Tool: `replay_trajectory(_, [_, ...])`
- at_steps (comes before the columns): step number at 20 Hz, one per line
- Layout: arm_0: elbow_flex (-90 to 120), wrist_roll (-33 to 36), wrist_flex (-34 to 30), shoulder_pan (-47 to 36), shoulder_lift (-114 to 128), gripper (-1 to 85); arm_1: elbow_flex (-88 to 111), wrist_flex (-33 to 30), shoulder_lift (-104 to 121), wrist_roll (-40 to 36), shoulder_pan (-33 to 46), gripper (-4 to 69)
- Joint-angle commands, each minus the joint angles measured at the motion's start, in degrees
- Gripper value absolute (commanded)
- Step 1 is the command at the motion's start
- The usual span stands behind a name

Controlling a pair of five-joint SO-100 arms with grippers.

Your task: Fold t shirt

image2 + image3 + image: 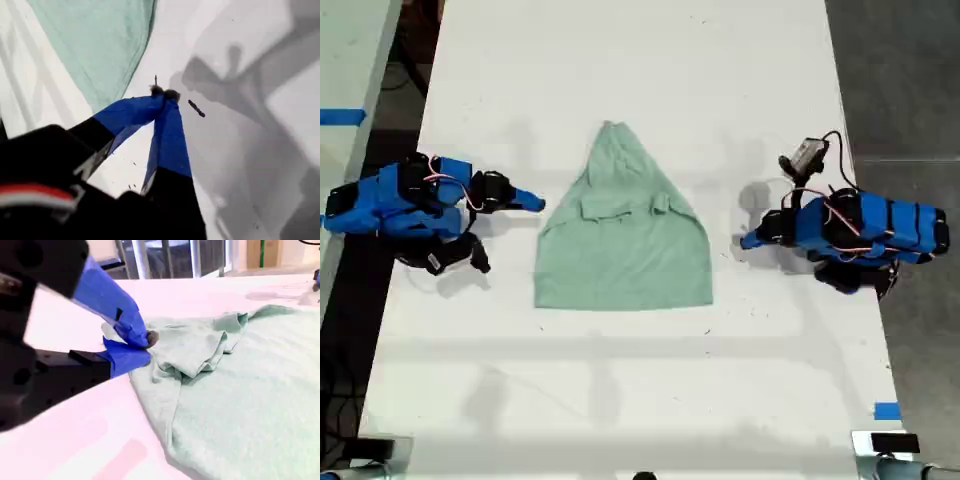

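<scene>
The pale mint-green t shirt lies partly folded on the white table. Its point faces the far edge and its straight hem the near edge in the exterior view. My second gripper is on the exterior view's left, shut, with its tip right beside the shirt's edge. Up close its tips sit next to a bunched sleeve fold of the shirt and hold no cloth. My first gripper is on the exterior view's right, a short gap from the shirt. It is shut on nothing, with the shirt beyond it.
A small grey device with cables sits by the arm on the exterior view's right. A blue tape mark is near the table's front corner on that side. Dark floor runs along both long table edges.
</scene>
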Motion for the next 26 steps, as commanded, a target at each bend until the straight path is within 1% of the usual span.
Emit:
replay_trajectory(1, [0.1, -1.1, -0.5, 2.0, 0.6, -0.2, 0.3, -2.5, 0.4, 4.4, -1.9, -2.6])
replay_trajectory(3, [0.1, -1.1, -0.5, 2.0, 0.6, -0.2, -1.0, 1.1, 0.4, 6.4, -1.8, -2.2])
replay_trajectory(7, [0.1, -1.1, -0.5, 1.9, 0.6, -0.2, -2.5, 1.0, 0.1, 6.7, -0.9, -1.9])
replay_trajectory(9, [0.1, -1.1, -0.5, 1.8, 0.6, -0.2, -7.8, 0.9, -4.8, 4.3, -1.0, -1.9])
replay_trajectory(11, [0.1, -1.1, -0.5, 1.6, 0.6, -0.2, -17.7, -4.1, -22.6, 2.3, -1.8, -1.9])
replay_trajectory(13, [0.1, -1.1, -0.5, 1.6, 0.6, -0.2, -31.4, -8.2, -48.8, 2.5, -3.3, -2.2])
replay_trajectory(14, [0.1, -1.3, -0.4, 1.8, 0.6, -0.2, -38.2, -9.3, -60.6, 3.3, -4.0, -2.7])
replay_trajectory(15, [0.1, -1.3, -0.4, 1.8, 0.6, -0.2, -45.3, -9.1, -71.1, 3.6, -4.7, -3.1])
replay_trajectory(16, [0.1, -1.3, -0.4, 1.8, 0.6, -0.2, -51.0, -8.3, -79.8, 5.9, -4.9, -2.5])
replay_trajectory(18, [0.1, -1.3, -0.4, 1.9, 0.6, -0.2, -57.2, -9.1, -92.2, 9.1, -4.6, 10.0])
replay_trajectory(20, [0.0, -1.2, -0.4, 1.9, 0.6, -0.2, -60.7, -11.4, -99.6, 7.5, -4.1, 17.0])
replay_trajectory(21, [0.0, -1.1, -0.4, 1.8, 0.6, -0.2, -63.0, -10.3, -101.9, 7.6, -4.1, 19.8])
replay_trajectory(23, [0.0, -1.1, -0.4, 1.9, 0.6, -0.2, -65.5, -9.3, -103.7, 6.7, -4.2, 21.5])
replay_trajectory(26, [0.0, -1.1, -0.4, 1.8, 0.6, -0.2, -65.1, -9.5, -103.8, 6.4, -3.5, 20.4])
